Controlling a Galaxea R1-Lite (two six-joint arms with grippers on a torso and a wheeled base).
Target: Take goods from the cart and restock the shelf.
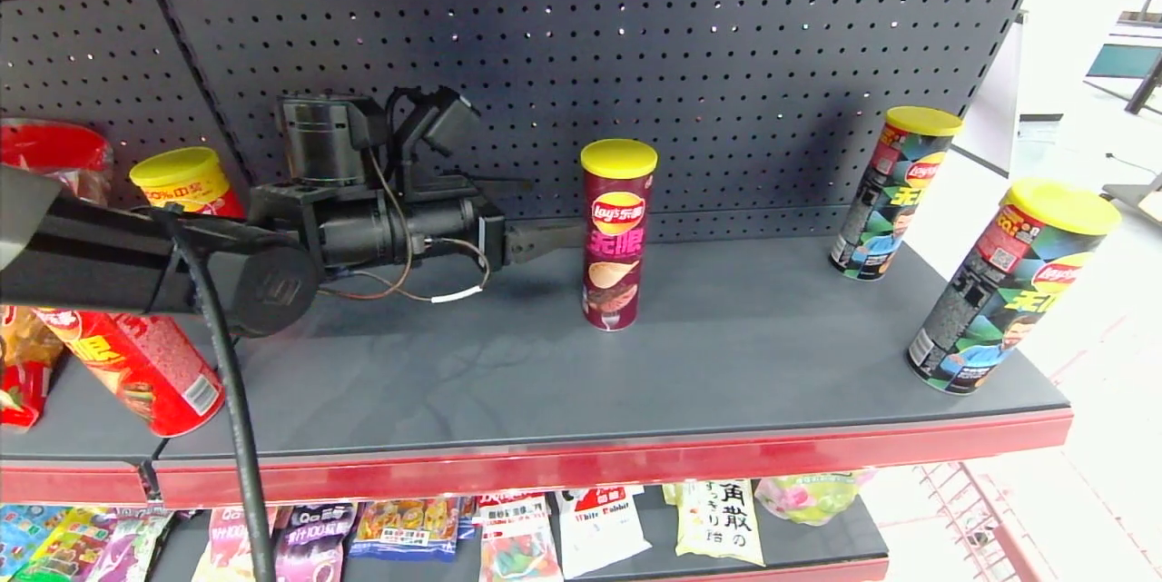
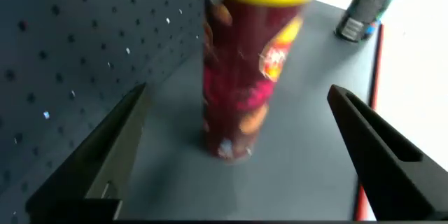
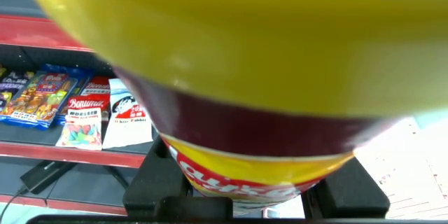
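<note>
Dark pegboard (image 1: 726, 64) backs the grey shelf (image 1: 726, 364), where the maroon chip can (image 1: 617, 237) stands upright mid-shelf, near the back edge. The left gripper (image 2: 236, 92) is released, fingers spread wide just beside it. The right gripper (image 3: 248, 194) is clenched around a yellow-lidded can (image 3: 245, 56).

1. Head view: even overhead light. The floor (image 1: 1080, 155) at the right edge is blown out white.
2. Light pinpricks show through the pegboard (image 1: 726, 64) holes, and there is sheen on the red shelf lip (image 1: 590, 464).
3. The maroon chip can (image 1: 617, 237) casts a soft, faint shadow.
4. Wide-angle bend: the black-green can (image 1: 1012, 287) and the red can (image 1: 136, 364) lean outward.
5. Left wrist view: the maroon chip can is smeared. Right wrist view: the near can (image 3: 238, 42) is out of focus.
</note>
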